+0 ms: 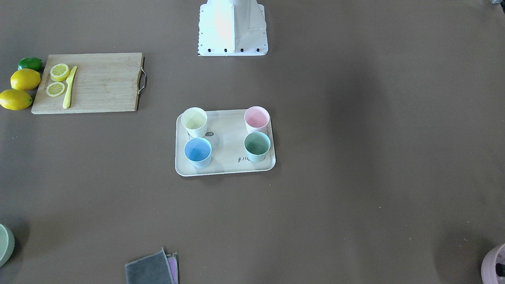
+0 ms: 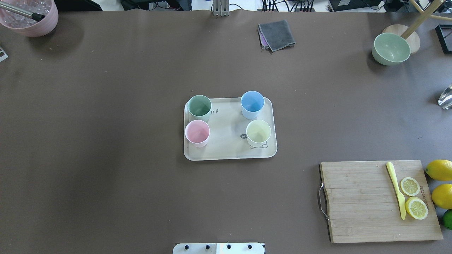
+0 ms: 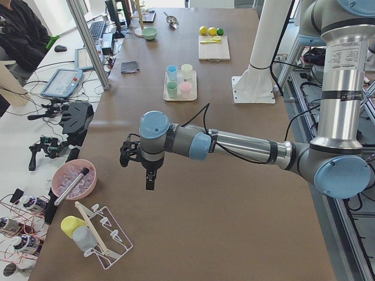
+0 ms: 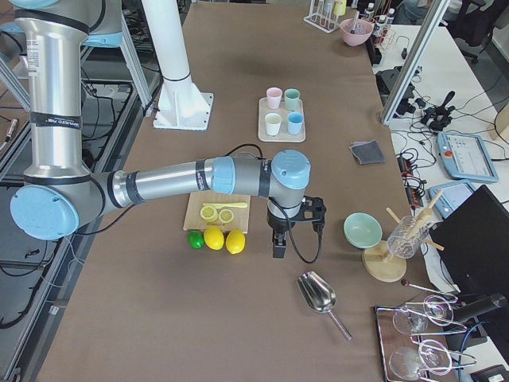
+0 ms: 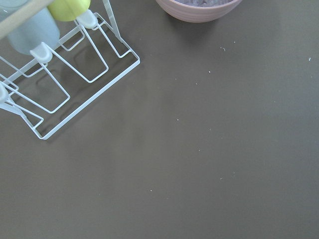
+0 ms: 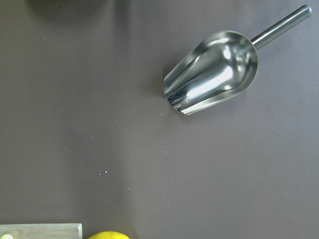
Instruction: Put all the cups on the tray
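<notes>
Tray (image 2: 226, 143) at table centre, flat. Long axis runs L–R across the table, parallel to the near edge; print mostly hidden under the cups, so can't say which way it reads.

4 cups upright on it, mouths up:
- green cup (image 2: 199, 106) far-L corner
- pink cup (image 2: 197, 133) near-L
- blue cup (image 2: 252, 104) far-R
- yellow cup (image 2: 258, 133) near-R

L pair near each other, well apart from R pair. Two more cups still on the wire rack, so judge the task not done.

Left gripper (image 3: 149, 173) is over bare table at the far L end, near pink bowl (image 3: 73, 178) and wire rack (image 3: 105, 240). Nothing seen in it; how far open, can't tell. Right gripper (image 4: 278, 237) is at the R end, by lemons (image 4: 215, 237) and metal scoop (image 4: 318, 294); same, can't tell.

Risks:
- green and pink cups sit close to the L rim, so a nudge to the tray could tip one off
- a low sweep by either arm could hit the rack, bowl or scoop
</notes>
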`<state>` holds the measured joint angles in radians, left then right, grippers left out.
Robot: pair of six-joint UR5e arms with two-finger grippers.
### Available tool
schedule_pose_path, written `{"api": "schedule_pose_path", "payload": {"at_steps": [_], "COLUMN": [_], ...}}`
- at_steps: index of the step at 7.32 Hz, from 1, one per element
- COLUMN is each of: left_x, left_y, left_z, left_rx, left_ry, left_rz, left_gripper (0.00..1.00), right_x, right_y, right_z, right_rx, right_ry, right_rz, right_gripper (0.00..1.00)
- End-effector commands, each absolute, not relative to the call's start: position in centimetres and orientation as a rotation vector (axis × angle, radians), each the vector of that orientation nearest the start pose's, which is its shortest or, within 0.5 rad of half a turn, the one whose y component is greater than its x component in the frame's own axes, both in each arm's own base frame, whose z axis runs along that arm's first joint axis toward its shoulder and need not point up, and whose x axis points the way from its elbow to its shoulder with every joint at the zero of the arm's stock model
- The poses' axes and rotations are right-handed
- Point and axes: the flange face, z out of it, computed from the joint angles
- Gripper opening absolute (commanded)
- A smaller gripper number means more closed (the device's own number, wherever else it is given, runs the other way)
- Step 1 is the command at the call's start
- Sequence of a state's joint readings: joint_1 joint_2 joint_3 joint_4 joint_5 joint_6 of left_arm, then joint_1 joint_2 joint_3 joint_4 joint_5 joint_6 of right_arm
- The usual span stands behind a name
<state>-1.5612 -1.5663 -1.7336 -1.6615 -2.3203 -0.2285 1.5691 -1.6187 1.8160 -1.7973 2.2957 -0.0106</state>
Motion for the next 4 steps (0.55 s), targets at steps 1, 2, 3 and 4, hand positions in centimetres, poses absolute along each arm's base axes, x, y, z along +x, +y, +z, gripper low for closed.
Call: {"api": "schedule_pose_path", "payload": {"at_steps": [1, 2, 3, 4], "left_x": [-6.16, -6.14, -6.14, -6.14], "left_y": [-49.59, -49.50, -49.49, -49.55], "left_z": [58.14, 58.25, 58.34, 58.29], "left_rx": [0.132, 0.125, 0.122, 0.121], "left_ry": [0.767, 0.769, 0.769, 0.769], "left_rz": [-0.113, -0.115, -0.117, -0.119], "left_gripper": [0.98, 0.98, 0.98, 0.98], "right_x": [6.59, 6.39, 6.36, 6.35], "right_y": [-46.74, -46.98, -47.12, -47.21], "right_z": [61.55, 61.41, 61.17, 60.93], "right_rx": [-0.017, -0.012, -0.008, -0.002], "right_ry": [-0.724, -0.722, -0.726, -0.727], "right_rz": [-0.004, -0.004, -0.003, -0.005], "right_gripper": [1.00, 1.00, 1.00, 1.00]}}
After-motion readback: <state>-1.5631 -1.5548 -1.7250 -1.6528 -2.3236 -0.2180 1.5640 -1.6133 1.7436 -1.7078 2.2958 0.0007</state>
